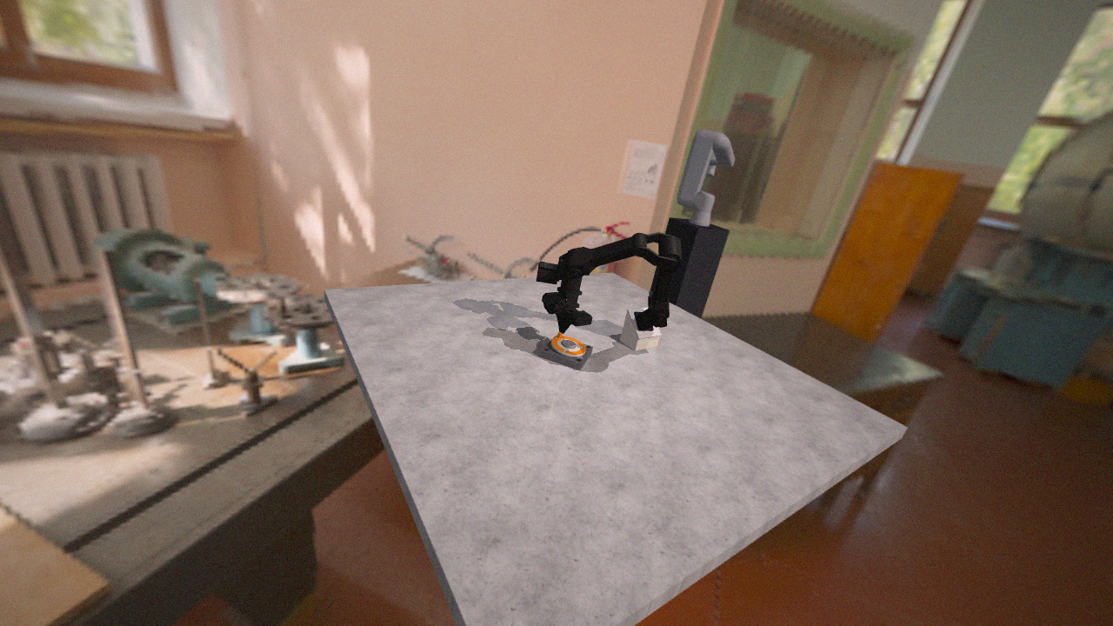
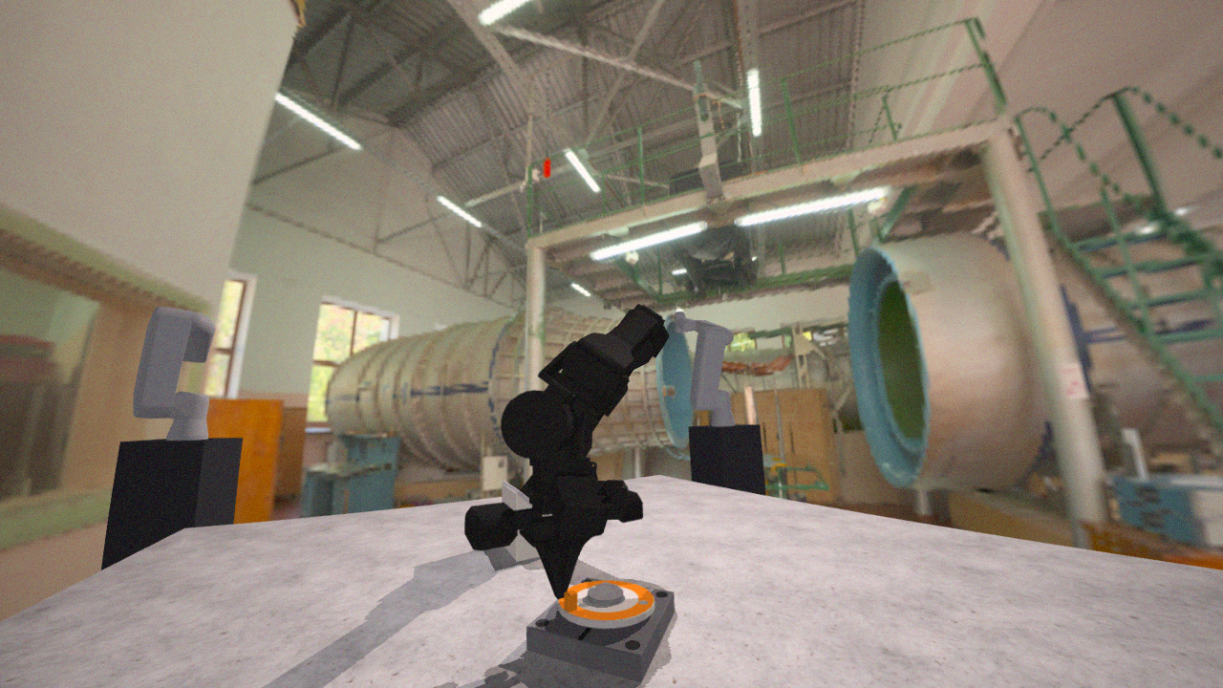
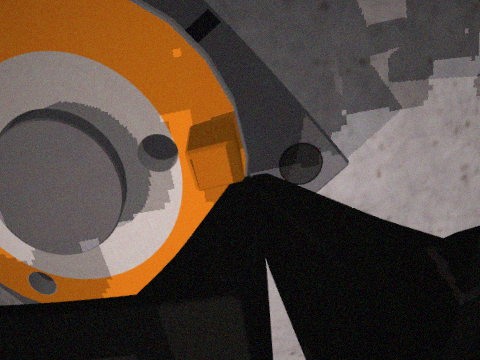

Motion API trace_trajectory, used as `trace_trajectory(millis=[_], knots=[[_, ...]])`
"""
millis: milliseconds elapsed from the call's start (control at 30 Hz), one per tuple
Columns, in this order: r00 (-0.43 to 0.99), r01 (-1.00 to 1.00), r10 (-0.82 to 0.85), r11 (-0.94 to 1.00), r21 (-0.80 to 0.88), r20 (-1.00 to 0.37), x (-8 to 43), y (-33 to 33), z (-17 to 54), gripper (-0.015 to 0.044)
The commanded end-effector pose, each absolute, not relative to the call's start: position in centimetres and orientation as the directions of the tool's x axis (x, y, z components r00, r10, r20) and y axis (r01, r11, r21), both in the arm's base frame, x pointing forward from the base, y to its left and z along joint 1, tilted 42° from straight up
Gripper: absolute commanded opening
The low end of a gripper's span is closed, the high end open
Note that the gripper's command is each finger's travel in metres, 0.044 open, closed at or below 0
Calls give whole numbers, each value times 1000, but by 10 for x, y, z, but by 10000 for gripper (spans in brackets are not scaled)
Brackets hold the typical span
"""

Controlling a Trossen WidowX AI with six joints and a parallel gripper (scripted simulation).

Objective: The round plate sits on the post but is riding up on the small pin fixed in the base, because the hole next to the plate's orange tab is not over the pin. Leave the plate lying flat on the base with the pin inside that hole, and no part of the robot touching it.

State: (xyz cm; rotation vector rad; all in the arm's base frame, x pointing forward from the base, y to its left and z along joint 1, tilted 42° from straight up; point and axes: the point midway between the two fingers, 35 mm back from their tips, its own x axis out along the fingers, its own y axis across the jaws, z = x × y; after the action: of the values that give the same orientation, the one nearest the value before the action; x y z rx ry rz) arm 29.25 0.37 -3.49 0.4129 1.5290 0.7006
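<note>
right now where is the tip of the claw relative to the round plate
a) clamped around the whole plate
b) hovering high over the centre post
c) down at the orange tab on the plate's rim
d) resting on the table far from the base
c: the shut claw points down right beside the orange tab at the rim of the round plate, with nothing held between its fingers; whether it touches the tab I cannot tell.
</note>
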Motion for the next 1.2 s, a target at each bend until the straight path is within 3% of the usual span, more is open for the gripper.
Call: trace_trajectory(millis=[0,767,1167], knots=[[-94,-152,648,741,654,-756,300,5,-35,0],[-93,-153,649,740,655,-755,317,11,-33,0],[-93,-152,647,742,653,-757,316,-20,3,0]])
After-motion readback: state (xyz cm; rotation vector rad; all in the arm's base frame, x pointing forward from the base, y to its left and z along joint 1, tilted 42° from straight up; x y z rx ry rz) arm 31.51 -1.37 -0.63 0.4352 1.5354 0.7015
